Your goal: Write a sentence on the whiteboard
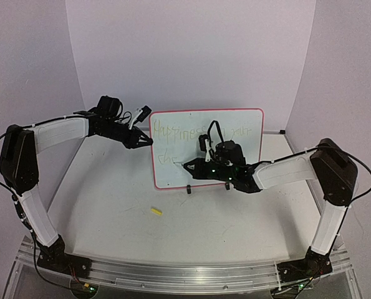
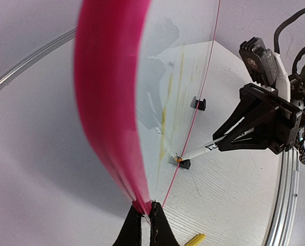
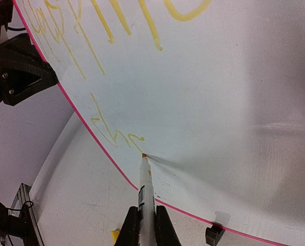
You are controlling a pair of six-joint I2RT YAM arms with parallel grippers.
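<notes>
The whiteboard [image 1: 173,175] stands upright on black clip feet [image 1: 188,189] at the back of the table. My left gripper [image 1: 149,141] is shut on its pink left edge [image 2: 111,128], which runs down between the jaws of this gripper [image 2: 147,207]. My right gripper [image 1: 197,166] is shut on a white marker [image 3: 145,184], seen at close range between the closed jaws of the right gripper [image 3: 146,212]. The marker's orange tip touches the board low on the left. The sentence [image 1: 173,129] shows in yellow: one full line, and below it the first letters [image 3: 116,134] ending at the tip.
A yellow marker cap [image 1: 156,211] lies on the white table in front of the board. A metal rail [image 1: 173,274] runs along the near edge with both arm bases. Pale walls close in behind and at the sides.
</notes>
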